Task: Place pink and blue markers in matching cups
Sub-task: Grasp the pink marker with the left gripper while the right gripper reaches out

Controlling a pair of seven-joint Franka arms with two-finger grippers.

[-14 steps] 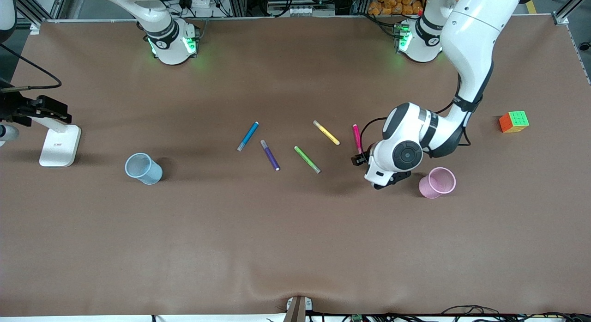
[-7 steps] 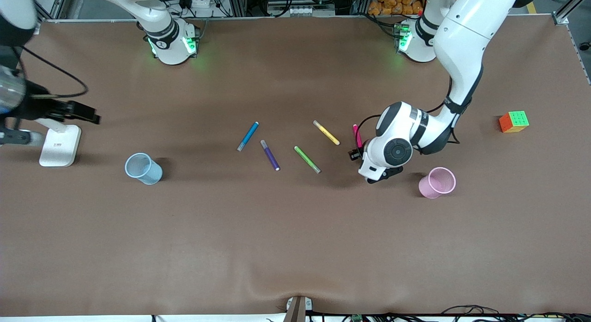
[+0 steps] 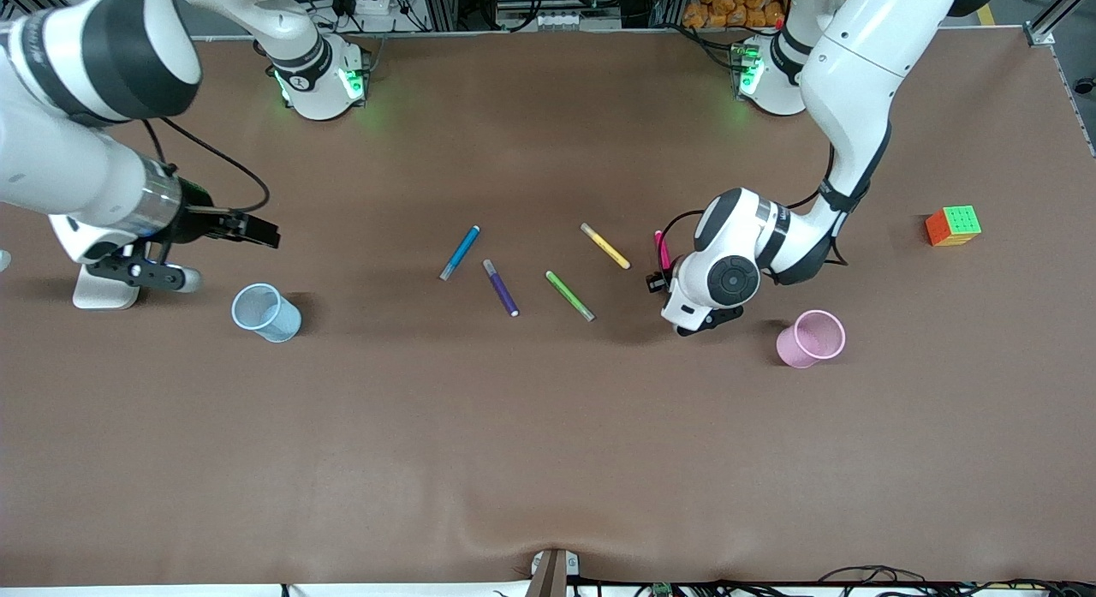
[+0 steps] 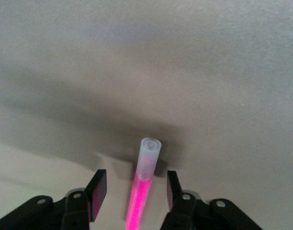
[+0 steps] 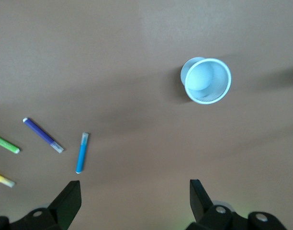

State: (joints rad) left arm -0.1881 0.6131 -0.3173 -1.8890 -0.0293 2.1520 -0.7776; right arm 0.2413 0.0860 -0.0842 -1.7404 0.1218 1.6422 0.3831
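Pink marker (image 4: 142, 191) lies lengthwise between the left gripper (image 4: 132, 191)'s spread, empty fingers, while the right gripper (image 5: 132, 201), also wide open, hangs far from it.

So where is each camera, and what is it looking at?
Front view: high across the table, facing both arms' bases, seeing all pens and cups.
Left wrist view: on the left arm, looking down at the pink marker between the open left pincer.
Right wrist view: over the blue cup and blue marker, right pincer open.
The front view shares all three.
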